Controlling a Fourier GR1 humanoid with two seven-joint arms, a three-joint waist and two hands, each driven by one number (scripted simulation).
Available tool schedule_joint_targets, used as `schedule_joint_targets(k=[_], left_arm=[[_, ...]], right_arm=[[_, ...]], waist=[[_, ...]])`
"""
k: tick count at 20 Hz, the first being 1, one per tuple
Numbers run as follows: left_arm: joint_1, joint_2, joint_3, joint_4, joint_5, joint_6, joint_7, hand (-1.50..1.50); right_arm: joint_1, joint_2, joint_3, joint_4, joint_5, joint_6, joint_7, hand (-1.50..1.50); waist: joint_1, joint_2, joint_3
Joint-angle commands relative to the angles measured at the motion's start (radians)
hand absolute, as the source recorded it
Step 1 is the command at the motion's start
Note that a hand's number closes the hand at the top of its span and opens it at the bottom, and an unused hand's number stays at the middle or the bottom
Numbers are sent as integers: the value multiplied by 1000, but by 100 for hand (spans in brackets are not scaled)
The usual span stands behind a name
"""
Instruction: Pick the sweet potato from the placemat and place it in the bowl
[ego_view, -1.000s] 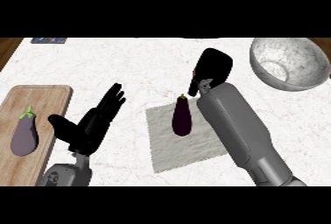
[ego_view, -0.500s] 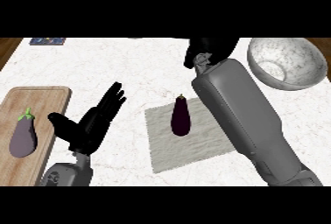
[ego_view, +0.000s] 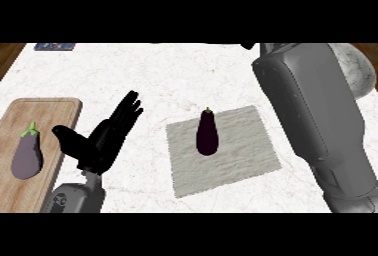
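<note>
Dark purple sweet potato (ego_view: 207, 132) on placemat (ego_view: 221, 150), left robot hand (ego_view: 103, 137) open, right robot hand's state hidden.

Rough cloth placemat (ego_view: 235, 155), wooden board (ego_view: 44, 107)

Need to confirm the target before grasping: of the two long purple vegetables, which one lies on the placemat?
The darker, slimmer vegetable lies on the pale placemat, right of the left hand. The paler one with the green stem lies on the wooden board.
</note>
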Motion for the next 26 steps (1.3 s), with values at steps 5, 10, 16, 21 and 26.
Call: schedule_joint_targets(k=[5, 10, 16, 21, 26], left_arm=[[6, 2, 5, -28, -16, -1, 4, 0], [7, -24, 4, 68, -25, -26, -73, 0], [48, 12, 4, -12, 8, -74, -31, 0], [13, -37, -31, -8, -41, -21, -23, 0], [-13, -39, -31, -14, -35, -22, 2, 0]], right_arm=[[-4, -103, -138, 57, -5, -61, -20, 150], [64, -213, -210, 194, -23, -204, -186, 150], [85, -298, -244, 465, 6, -380, -340, 150], [38, -387, -292, 694, 11, -467, -441, 150], [56, -439, -392, 828, -59, -407, -398, 150]], waist=[[7, 3, 0], [7, 8, 0], [28, 14, 1], [48, 24, 2], [59, 31, 3]])
